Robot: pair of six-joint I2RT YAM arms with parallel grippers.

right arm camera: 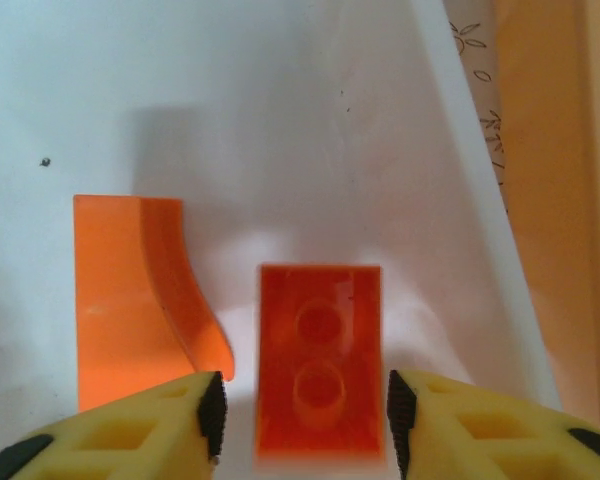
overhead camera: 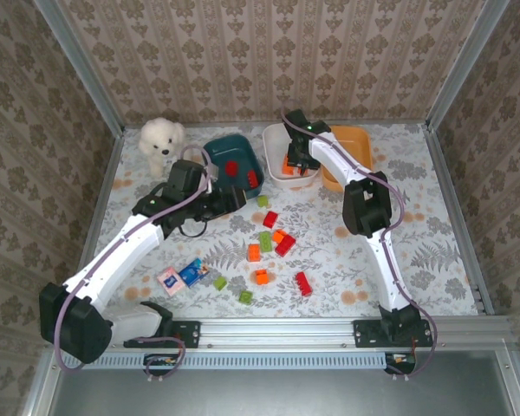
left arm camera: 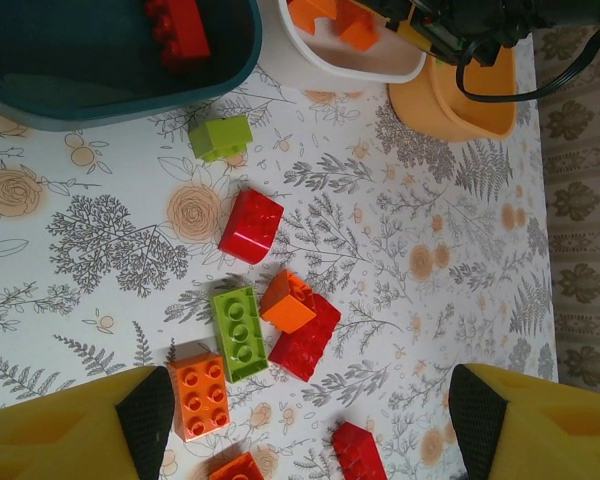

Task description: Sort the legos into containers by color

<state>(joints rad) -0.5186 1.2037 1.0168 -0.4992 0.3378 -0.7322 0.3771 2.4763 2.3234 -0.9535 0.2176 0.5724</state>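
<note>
Flowery table (overhead camera: 416, 260) has loose legos (overhead camera: 284, 245) in its middle. Right gripper (right arm camera: 305, 400) hangs in the white bin (right arm camera: 280, 100), open a bit wider than the orange brick (right arm camera: 320, 350) between its tips, so this looks like the drop-off. Left gripper (left arm camera: 310, 420), wide open and empty, should next grab a red brick (left arm camera: 250, 225) for the teal bin (left arm camera: 80, 60).

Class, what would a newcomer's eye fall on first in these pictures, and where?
Bright red, orange and green bricks lie scattered across the table. A white plush dog sits in the far left corner. The right arm's open jaws hang over the white bin, an orange brick between them.
</note>
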